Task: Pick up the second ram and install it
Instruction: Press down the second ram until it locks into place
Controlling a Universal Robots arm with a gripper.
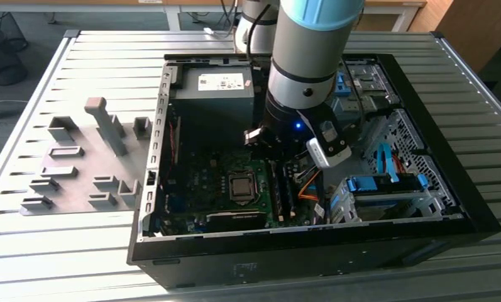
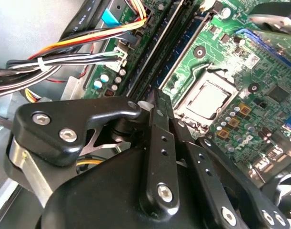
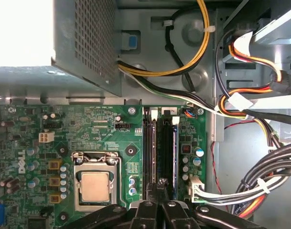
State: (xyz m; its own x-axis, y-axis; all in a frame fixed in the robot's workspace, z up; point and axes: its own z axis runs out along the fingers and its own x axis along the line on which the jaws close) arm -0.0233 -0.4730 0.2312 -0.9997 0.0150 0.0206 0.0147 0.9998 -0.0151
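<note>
Nearest, in both wrist views, the claw (image 3: 160,190) (image 2: 157,102) hangs over the memory slots with its black metal fingers drawn together. No gap shows between them, and nothing is nipped there. Just beyond its tips a narrow blue strip stands on edge in one slot. We take this for the second ram (image 3: 175,152) (image 2: 190,45), though we cannot say how fully it is seated. We judge it light, stiff and brittle, with bare chips and contacts. It is best held by its long flat edges near the middle, never by the faces.

Alongside lie the green motherboard (image 3: 102,129), densely studded, and the square metal processor socket (image 3: 95,183). Farther off, soft bundled cables (image 3: 193,62) loop across grey sheet steel.

From the exterior view, the open black case (image 1: 317,251) lies near the table's (image 1: 66,251) front edge. Grey plastic fixture blocks (image 1: 74,170) sit toward the exterior view's left.
</note>
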